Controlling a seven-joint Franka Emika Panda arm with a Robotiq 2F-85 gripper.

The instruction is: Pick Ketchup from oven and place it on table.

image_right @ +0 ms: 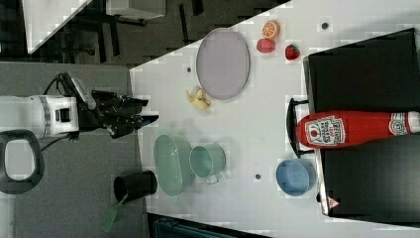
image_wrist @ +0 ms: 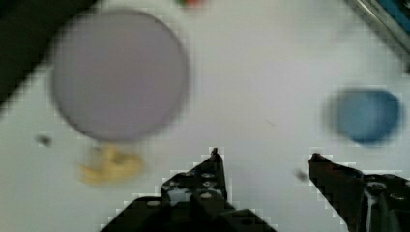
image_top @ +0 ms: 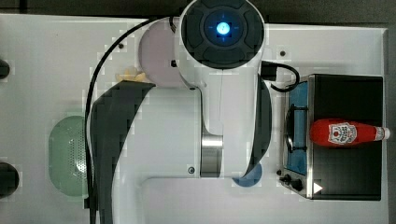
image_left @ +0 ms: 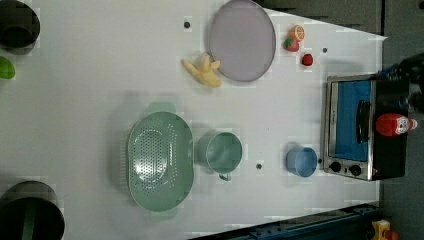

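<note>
Gripper (image_wrist: 263,155): the fingers stand apart with bare table between them and nothing held; in the right view the gripper (image_right: 148,118) hangs at the end of the arm near the table's edge, beside the colander end of the scene.
Table (image_left: 75,100): a white top with a few small dark holes, carrying all the items.
Banana-like yellow piece (image_wrist: 110,165): lies just beside the plate's rim, far below and to the left of the gripper's fingers in the wrist view.
Plate (image_wrist: 118,75): round, pale lilac, flat on the table beyond the yellow piece.
Blue cup (image_wrist: 367,116): stands on the table ahead of the gripper on the other side from the plate; in the left view the blue cup (image_left: 301,161) is just beside the oven's knob end.
Colander (image_left: 160,161): green, perforated, touching or nearly touching the green mug (image_left: 222,152).
Small fruits (image_right: 275,42): an orange slice and two red pieces sit together past the plate, near the oven's corner.
Oven (image_top: 345,140): closed, blue-tinted door with a black handle facing the arm, knobs at one end.
Ketchup (image_top: 343,132): lies on its side on the oven's black top, label up, white cap pointing away from the door, base near the handle edge; well apart from the gripper.
Dark cup (image_right: 134,186): stands near the table's corner with a green utensil in it.
</note>
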